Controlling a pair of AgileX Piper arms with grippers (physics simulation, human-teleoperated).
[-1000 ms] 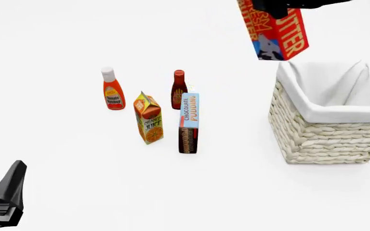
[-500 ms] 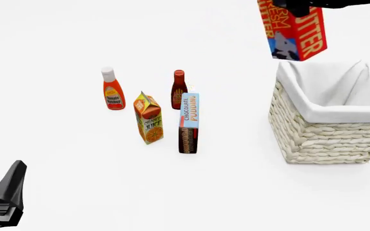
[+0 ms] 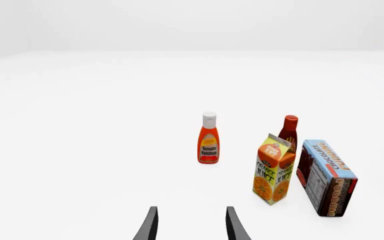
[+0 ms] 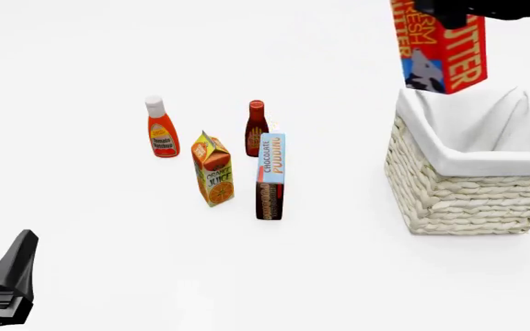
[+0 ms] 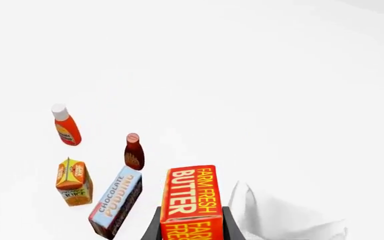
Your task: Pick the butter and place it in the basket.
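Observation:
The butter [image 4: 440, 52], a red-orange box with yellow lettering and a cow on a blue patch, hangs upright in the air above the far left corner of the basket [image 4: 468, 186]. My right gripper [image 4: 458, 8] is shut on its upper end at the top edge of the front view. In the right wrist view the butter [image 5: 192, 200] sits between the two dark fingers [image 5: 153, 227], with the basket's white cloth lining [image 5: 279, 220] just beyond it. My left gripper [image 3: 190, 227] is open with nothing in it, low at the near left of the table [image 4: 7, 283].
A ketchup bottle [image 4: 162, 127], a dark sauce bottle [image 4: 257, 127], an orange juice carton [image 4: 213, 169] and a chocolate pudding box [image 4: 270, 176] stand in a cluster at the table's middle, left of the basket.
My right gripper has carried the butter to the right, from left of the basket to above its far left corner. The left arm has not moved.

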